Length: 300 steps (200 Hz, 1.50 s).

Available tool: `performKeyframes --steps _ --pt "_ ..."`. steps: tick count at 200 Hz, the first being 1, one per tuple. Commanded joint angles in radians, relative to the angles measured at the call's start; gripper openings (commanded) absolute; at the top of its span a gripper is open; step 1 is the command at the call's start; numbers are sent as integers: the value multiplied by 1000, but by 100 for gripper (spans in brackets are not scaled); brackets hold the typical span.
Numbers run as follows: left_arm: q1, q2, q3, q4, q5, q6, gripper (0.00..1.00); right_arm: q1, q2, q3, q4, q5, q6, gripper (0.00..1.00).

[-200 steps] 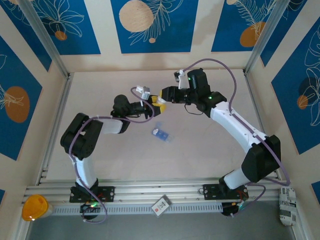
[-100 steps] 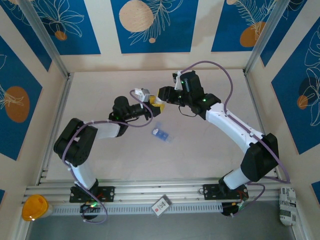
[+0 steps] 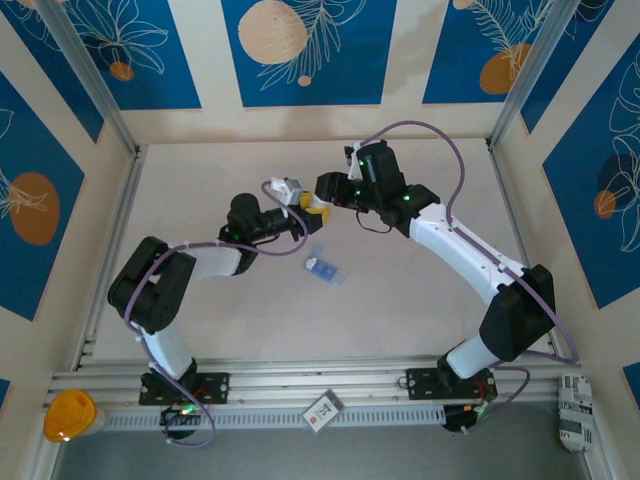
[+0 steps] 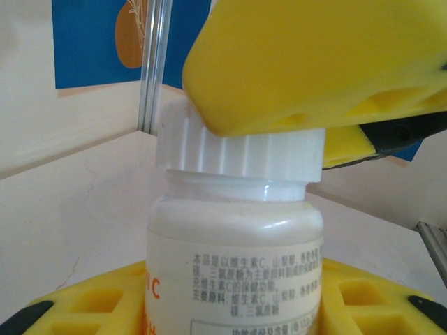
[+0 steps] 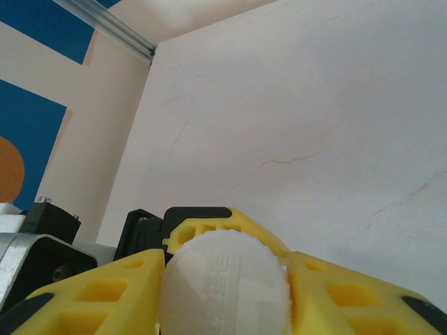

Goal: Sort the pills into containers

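Pill box [image 3: 323, 268], small, translucent and blue, is lying flat near the middle of the pale table [image 3: 400, 300], set diagonally and apart from both grippers. Bare table is being left open around it on every side, with the side walls and the near metal rail [image 3: 300, 378] well apart. Just behind it, a white bottle [image 4: 234, 230] is being gripped between the yellow fingers of the left gripper [image 3: 303, 220], while its ribbed white cap [image 5: 223, 279] is being clamped by the right gripper [image 3: 318, 200].
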Motion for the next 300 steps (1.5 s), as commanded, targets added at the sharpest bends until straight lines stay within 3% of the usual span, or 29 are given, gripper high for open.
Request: performKeyframes --steps 1,67,102,133,192,300 --pt "-4 -34 14 83 -64 18 0 29 21 17 -140 -51 -4 46" --pt "-4 -28 7 88 -69 16 0 5 9 74 -168 -61 -10 58" --pt "-3 -29 6 93 -69 13 0 -10 -12 94 -180 -63 -21 73" --pt "-2 -30 11 90 -69 19 0 -46 -52 91 -184 -82 -18 78" --pt "-3 -32 19 98 -65 7 0 -97 -139 92 -199 -84 -24 80" --pt "0 -108 -8 35 -98 35 0 -94 -194 240 -316 86 81 87"
